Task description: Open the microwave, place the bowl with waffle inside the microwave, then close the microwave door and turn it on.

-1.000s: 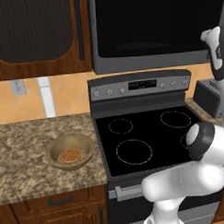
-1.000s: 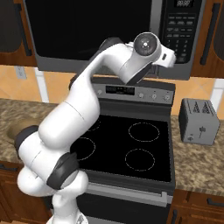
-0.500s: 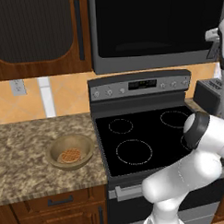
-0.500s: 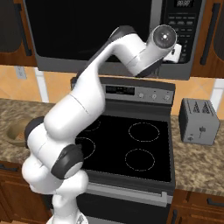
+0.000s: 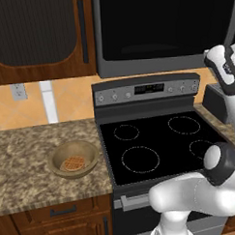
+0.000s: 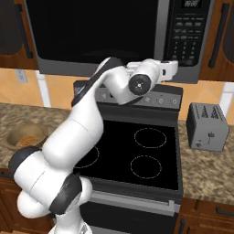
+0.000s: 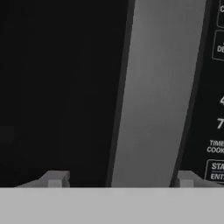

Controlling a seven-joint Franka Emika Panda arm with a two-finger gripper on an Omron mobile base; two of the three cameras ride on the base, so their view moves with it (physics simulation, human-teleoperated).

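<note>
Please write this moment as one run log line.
phase: reach microwave door | gripper: open, straddling door's grey strip | door: closed | bowl with waffle: on counter

The microwave [image 6: 114,39] hangs above the stove [image 6: 137,155]; its door [image 5: 159,25] sits shut across the left and middle of the front, with the keypad [image 6: 186,34] at the right; the stove's control panel [image 5: 147,90] stands at the far edge of the cooktop, below the microwave; 4 burner rings lie on the cooktop; the bench [image 5: 25,167] runs left of the stove, and the bowl [image 5: 73,159] rests on it just left of the cooktop, with the waffle [image 5: 73,163] inside it; a toaster [image 6: 208,126] stands on the bench right of the stove; a wall cabinet [image 5: 38,38] hangs left of the microwave, above the bench; the fingers [image 7: 55,180] sit just before the microwave front, either side of the door's handle bar [image 7: 157,92], left of the keypad.
</note>
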